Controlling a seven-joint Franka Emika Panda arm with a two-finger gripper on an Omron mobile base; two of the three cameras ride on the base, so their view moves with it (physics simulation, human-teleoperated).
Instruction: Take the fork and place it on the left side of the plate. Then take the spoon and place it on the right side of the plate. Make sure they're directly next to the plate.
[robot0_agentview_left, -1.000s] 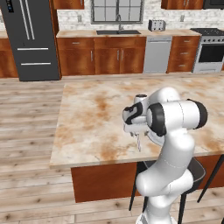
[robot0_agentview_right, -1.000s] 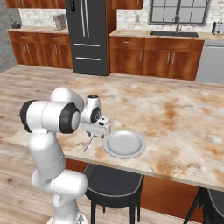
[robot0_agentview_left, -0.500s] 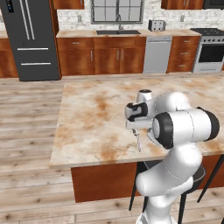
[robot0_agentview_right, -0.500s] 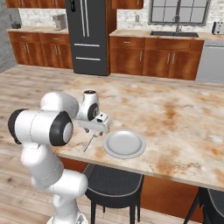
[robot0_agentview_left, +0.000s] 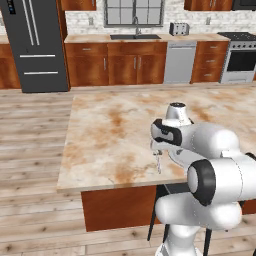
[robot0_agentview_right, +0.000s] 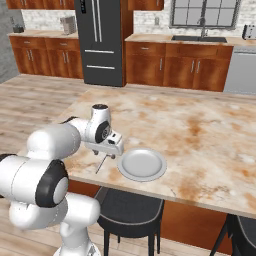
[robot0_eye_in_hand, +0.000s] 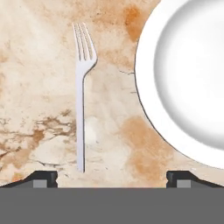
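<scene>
The thin pale fork (robot0_eye_in_hand: 80, 100) lies flat on the marble counter, tines pointing away from the hand, a short gap left of the round white plate (robot0_eye_in_hand: 145, 70). My gripper (robot0_eye_in_hand: 111, 177) hovers above the fork's handle end, open, with nothing between its widely spread fingertips. In the right base view, the gripper (robot0_agentview_right: 109, 150) hangs just over the fork (robot0_agentview_right: 101, 163), beside the plate (robot0_agentview_right: 123, 165), near the counter's front edge. In the left base view, the fork (robot0_agentview_left: 158, 163) shows under the hand (robot0_agentview_left: 156, 149). The spoon is out of view.
The marble island counter (robot0_agentview_right: 200, 125) stretches wide behind and to the right of the plate. Dark stools (robot0_agentview_right: 130, 207) stand under its front edge. Cabinets, a fridge and a sink line the far wall.
The arm's elbow and shoulder have swung round towards the cameras while the hand has stayed over the fork. The fork and the plate have not moved.
</scene>
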